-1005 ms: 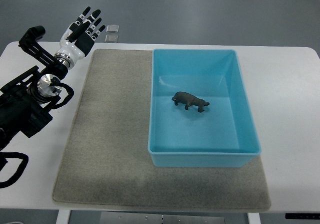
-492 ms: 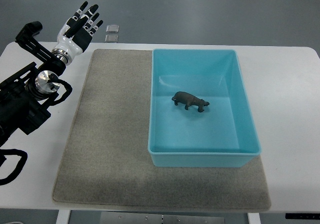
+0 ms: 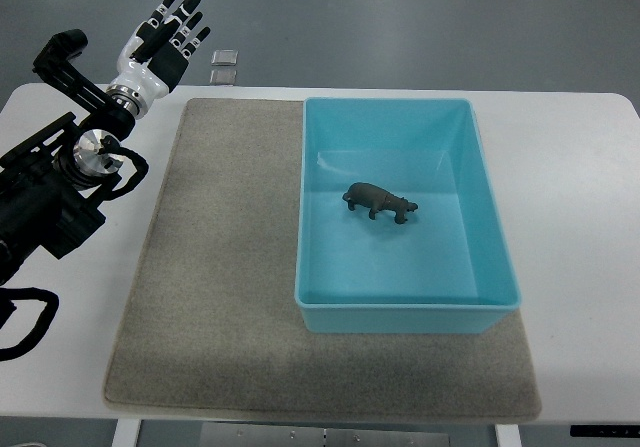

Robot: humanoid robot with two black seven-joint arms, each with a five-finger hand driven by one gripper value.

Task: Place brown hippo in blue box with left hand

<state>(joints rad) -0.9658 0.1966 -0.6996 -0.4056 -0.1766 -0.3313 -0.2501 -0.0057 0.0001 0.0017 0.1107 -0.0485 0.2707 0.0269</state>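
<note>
The brown hippo (image 3: 380, 202) stands on the floor of the blue box (image 3: 490, 187), near its middle, head toward the right. My left hand (image 3: 170, 37) is far off at the upper left, beyond the table's back edge, fingers spread and holding nothing. Its black arm (image 3: 50, 197) runs down along the left edge of the picture. The right hand does not show.
The blue box rests on a grey mat (image 3: 220, 267) that covers most of the white table (image 3: 580, 217). Two small grey squares (image 3: 225, 65) lie on the floor beyond the table's back edge, close to my left hand.
My left hand has drifted slightly up and back toward the upper left, still open. The hippo and the box have not moved.
</note>
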